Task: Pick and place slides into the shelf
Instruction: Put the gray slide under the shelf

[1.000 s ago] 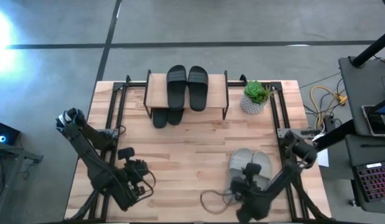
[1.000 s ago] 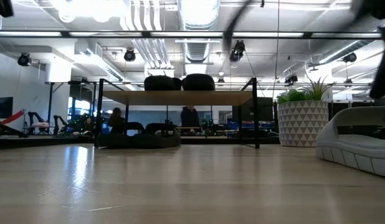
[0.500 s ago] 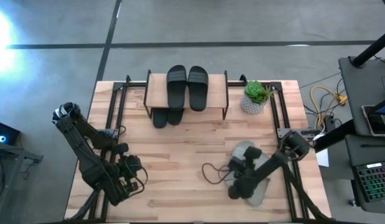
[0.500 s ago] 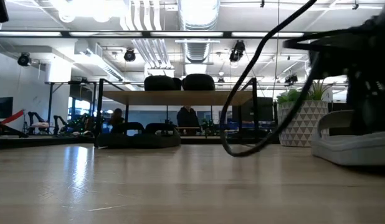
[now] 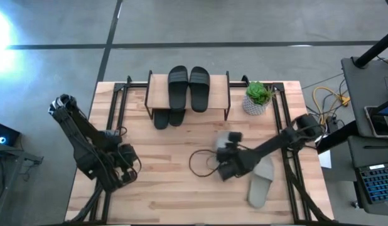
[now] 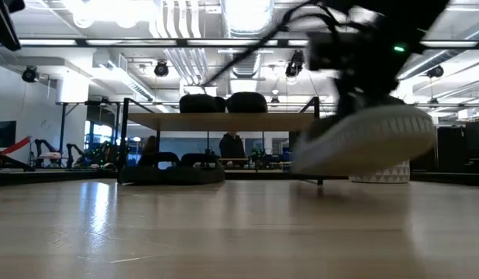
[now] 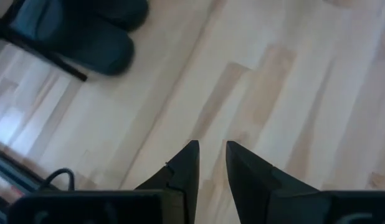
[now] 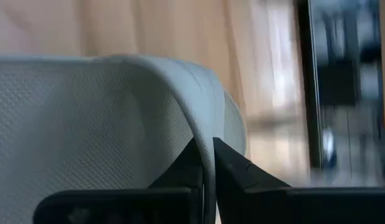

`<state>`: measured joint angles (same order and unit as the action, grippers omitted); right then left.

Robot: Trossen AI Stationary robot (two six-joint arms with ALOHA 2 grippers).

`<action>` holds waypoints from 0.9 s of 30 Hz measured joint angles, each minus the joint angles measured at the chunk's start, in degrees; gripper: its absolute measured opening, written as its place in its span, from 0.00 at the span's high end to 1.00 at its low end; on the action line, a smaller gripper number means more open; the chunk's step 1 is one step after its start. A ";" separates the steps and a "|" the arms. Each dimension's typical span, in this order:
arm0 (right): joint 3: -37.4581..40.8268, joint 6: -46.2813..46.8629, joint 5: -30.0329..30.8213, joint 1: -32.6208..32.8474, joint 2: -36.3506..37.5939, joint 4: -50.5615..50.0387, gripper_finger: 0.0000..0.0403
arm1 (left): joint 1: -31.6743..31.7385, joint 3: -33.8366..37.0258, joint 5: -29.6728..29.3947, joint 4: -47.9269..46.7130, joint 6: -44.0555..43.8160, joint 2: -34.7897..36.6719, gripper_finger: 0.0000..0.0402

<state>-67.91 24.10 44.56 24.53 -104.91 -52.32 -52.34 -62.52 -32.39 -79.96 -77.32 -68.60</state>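
- My right fingers are pinched tight on the strap of one pale grey-green slide. I hold it up off the bench, in the air in front of the shelf.
- The other pale slide lies flat on the bench, near my right arm.
- Two black slides sit side by side on top of the shelf's wooden board.
- Two more black slides sit under the shelf, at its left end.
- My left fingers hold nothing. They are only a little apart and hang over bare wood at the left side of the bench.
- A small green plant in a white pot stands just right of the shelf.
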 joint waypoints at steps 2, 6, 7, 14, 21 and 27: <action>-0.70 -12.75 -0.55 -1.59 0.10 8.64 0.97 | 0.00 1.98 -1.12 -0.14 -1.82 1.69 0.84; -1.47 -27.63 -2.75 -6.09 -0.16 18.12 0.98 | 0.04 5.45 -3.95 -0.09 -4.05 4.88 0.84; -1.46 -28.53 -2.73 -7.79 -0.16 18.18 0.98 | 0.02 6.07 -4.81 -0.05 -4.58 5.52 0.84; -1.95 -36.50 -2.65 -16.88 -0.16 21.86 0.98 | 0.11 10.39 -10.21 -0.10 -9.37 9.85 0.84; -2.12 -39.56 -2.95 -17.26 -1.71 33.68 0.95 | 0.15 12.90 -8.22 -0.37 -9.31 11.86 0.84; -5.25 -41.77 -0.67 -17.17 -9.95 33.49 0.94 | 0.15 13.44 -7.07 -2.39 -8.96 12.41 0.84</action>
<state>-73.16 -17.67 43.89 7.35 -114.86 -18.83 -52.18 -49.08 -39.46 -82.35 -86.28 -56.19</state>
